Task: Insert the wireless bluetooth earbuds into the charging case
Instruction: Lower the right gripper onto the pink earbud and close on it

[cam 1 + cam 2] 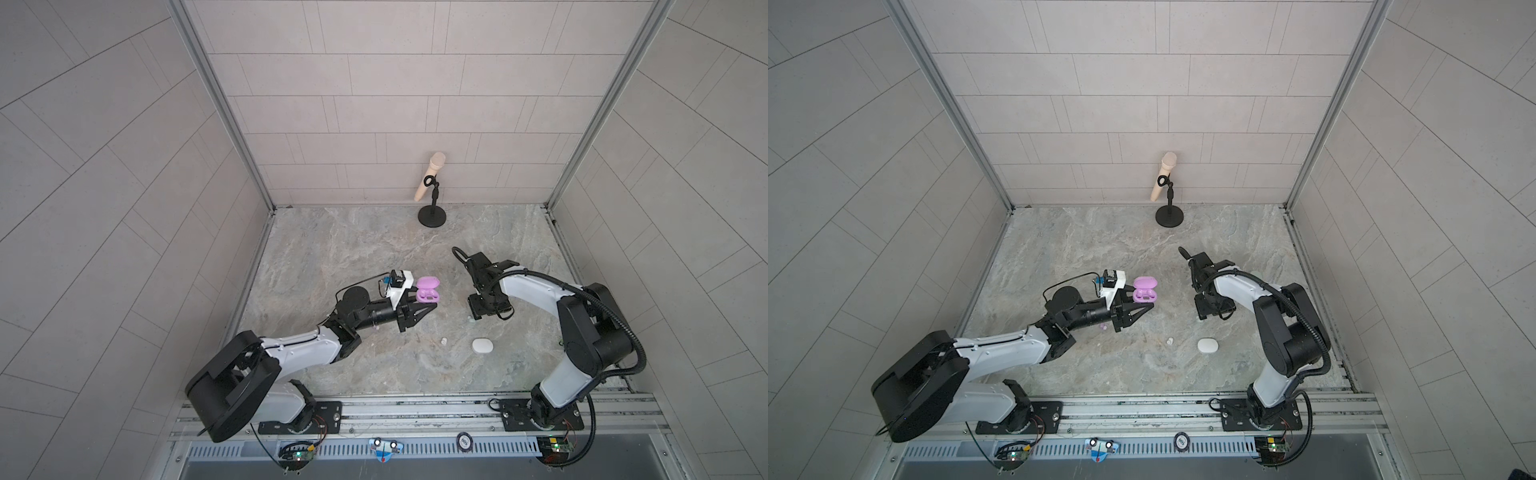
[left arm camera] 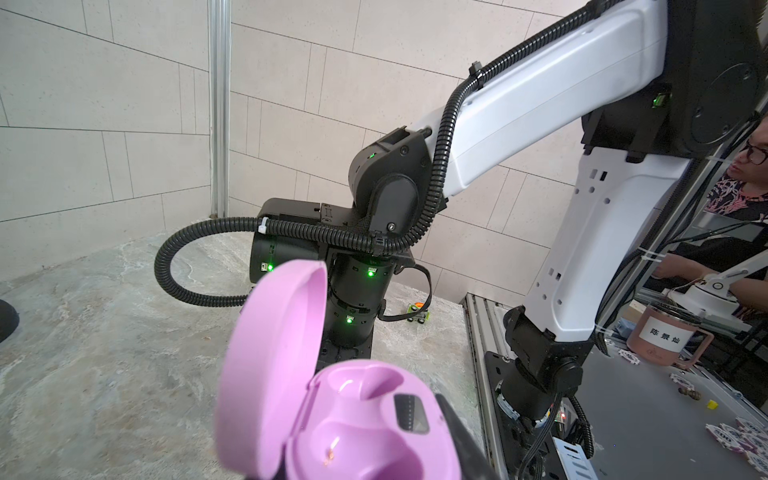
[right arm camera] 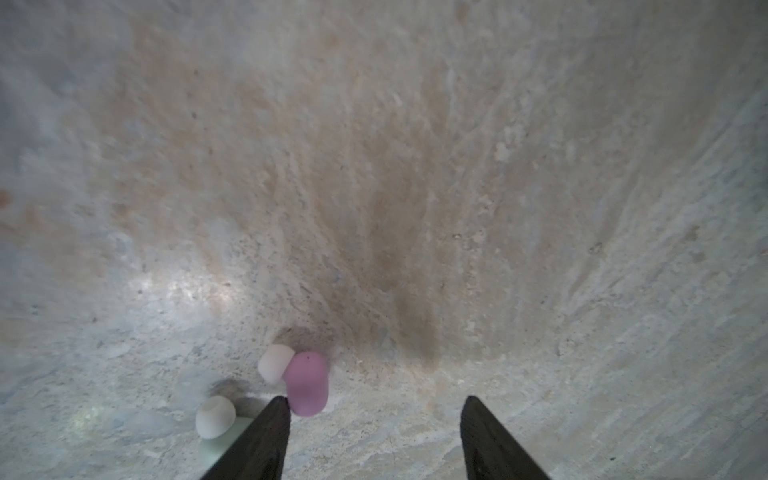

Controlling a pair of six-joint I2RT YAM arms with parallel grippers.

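Observation:
The lilac charging case (image 1: pixel 428 296) hangs above the table with its lid up and both sockets empty (image 2: pixel 353 415). My left gripper (image 1: pixel 424 301) is shut on it; one black finger (image 2: pixel 465 449) lies along its side. My right gripper (image 3: pixel 376 401) points straight down at the table, open and holding nothing. A lilac earbud (image 3: pixel 307 382) lies just past one fingertip, at the inner edge of the gap. A mint earbud (image 3: pixel 216 440) lies outside that same finger. A white earbud (image 1: pixel 444 340) lies alone nearer the front. Another lilac earbud (image 1: pixel 1103 327) peeks out under the left arm.
A closed white case (image 1: pixel 482 345) sits to the right of the white earbud. A microphone on a black stand (image 1: pixel 432 216) stands at the back wall. A small green-and-orange toy (image 2: pixel 417 311) lies near the right rail. Walls enclose three sides of the table.

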